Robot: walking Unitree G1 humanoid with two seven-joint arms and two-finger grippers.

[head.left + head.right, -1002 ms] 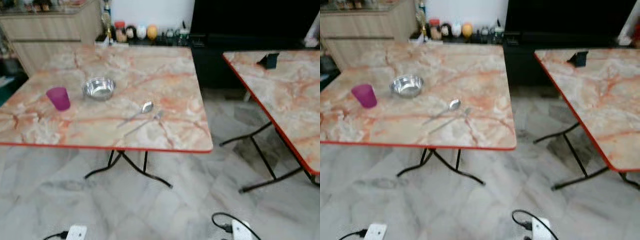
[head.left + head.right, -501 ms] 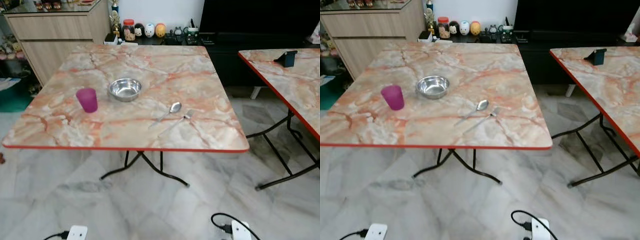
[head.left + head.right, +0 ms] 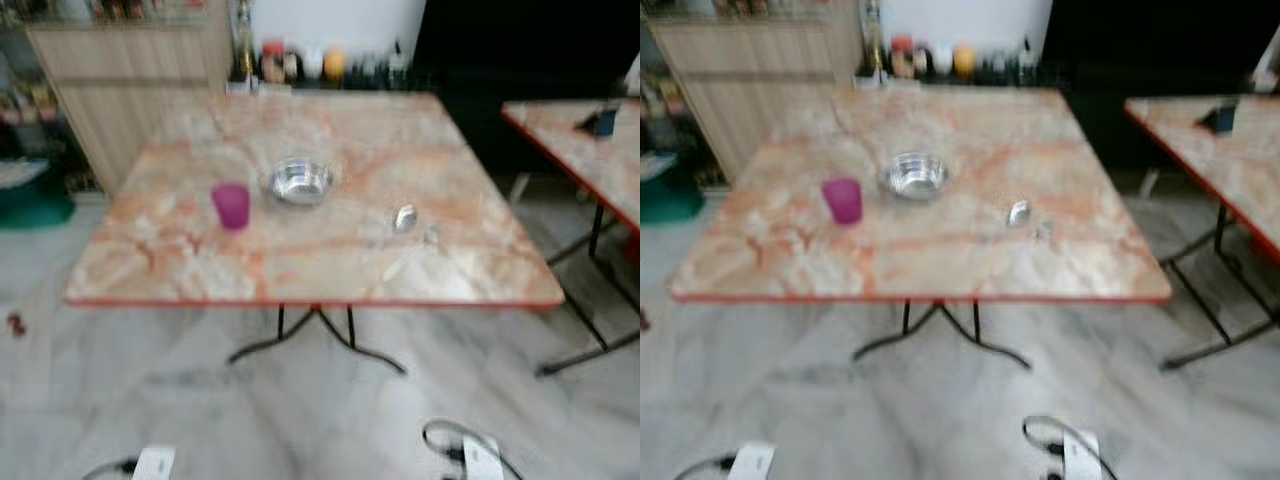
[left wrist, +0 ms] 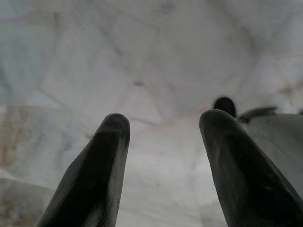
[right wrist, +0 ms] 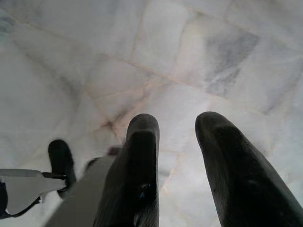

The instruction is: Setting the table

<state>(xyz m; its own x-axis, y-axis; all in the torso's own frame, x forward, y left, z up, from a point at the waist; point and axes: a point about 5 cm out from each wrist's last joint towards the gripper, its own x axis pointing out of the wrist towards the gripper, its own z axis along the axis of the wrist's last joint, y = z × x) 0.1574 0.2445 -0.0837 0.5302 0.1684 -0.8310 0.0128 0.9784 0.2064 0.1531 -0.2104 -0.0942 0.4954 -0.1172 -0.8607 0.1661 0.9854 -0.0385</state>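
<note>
Head views blurred. Marble-pattern folding table [image 3: 300, 260] with red edge fills the centre of the frame. On it: purple cup [image 3: 231, 206] upright, left of centre; contents cannot be made out. Steel bowl [image 3: 299, 182] just right of and behind the cup, apart from it; looks empty, though blur limits certainty. Spoon [image 3: 403, 218] right of centre, with a second utensil [image 3: 408, 255], probably a fork, lying just beside it; contact between them cannot be told.

Second table [image 3: 590, 160] at right edge of frame, a small dark object [image 3: 603, 121] on it. Wooden cabinet [image 3: 130, 90] upper left; row of small items [image 3: 300, 62] along the back wall.

Left gripper [image 4: 163, 130]: fingers spread wide, nothing between, pale marble floor [image 4: 142, 61] below. Right gripper [image 5: 177, 127]: narrower gap, nothing held, over the same floor.
</note>
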